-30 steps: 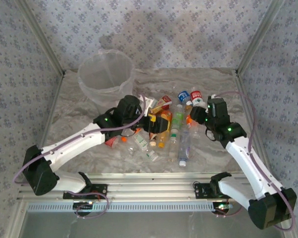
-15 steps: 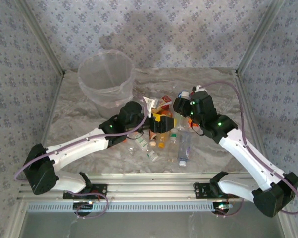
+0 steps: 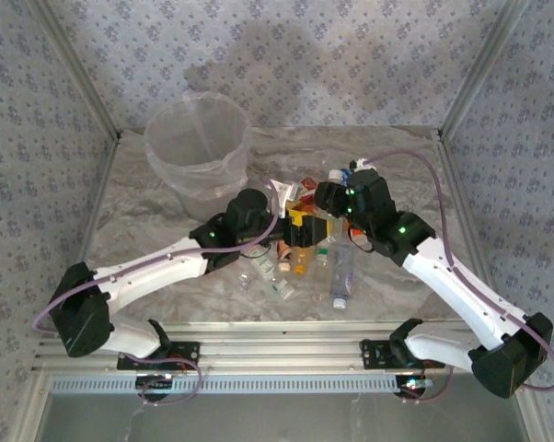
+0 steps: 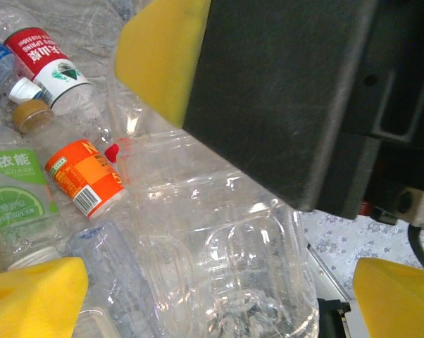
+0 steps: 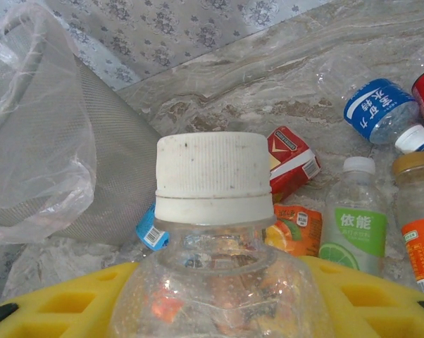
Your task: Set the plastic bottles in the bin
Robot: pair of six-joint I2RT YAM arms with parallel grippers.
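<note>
Top view. Left gripper (image 3: 302, 230) is held well above the heap of bottles (image 3: 337, 267) in the middle of the table (image 3: 148, 198), yellow pads spread wide. Right gripper (image 3: 316, 196) is just beyond it, close to tip to tip, at the heap's far edge. Bin (image 3: 196, 152) stands upright, back and left of both grippers and apart from them.

Left wrist view. Left gripper (image 4: 215, 299) is fully spread, one pad in each lower corner. A crushed clear bottle (image 4: 226, 260) lies between the pads; cannot tell whether it touches either. Ahead-left of the fingers are an orange-labelled bottle (image 4: 85, 176), a green-labelled bottle (image 4: 15, 204) and a red-labelled bottle (image 4: 46, 63). A black housing (image 4: 289, 91) with a yellow pad hangs close above.

Right wrist view. Right gripper (image 5: 212, 310) is clamped on a white-capped clear bottle (image 5: 212, 176), cap pointing forward past the pads. Bin (image 5: 103, 169) is ahead-left, liner bag (image 5: 29, 120) draped over its rim. Ahead-right on the table lie a blue-labelled bottle (image 5: 377, 109) and a green-labelled bottle (image 5: 353, 229).
</note>
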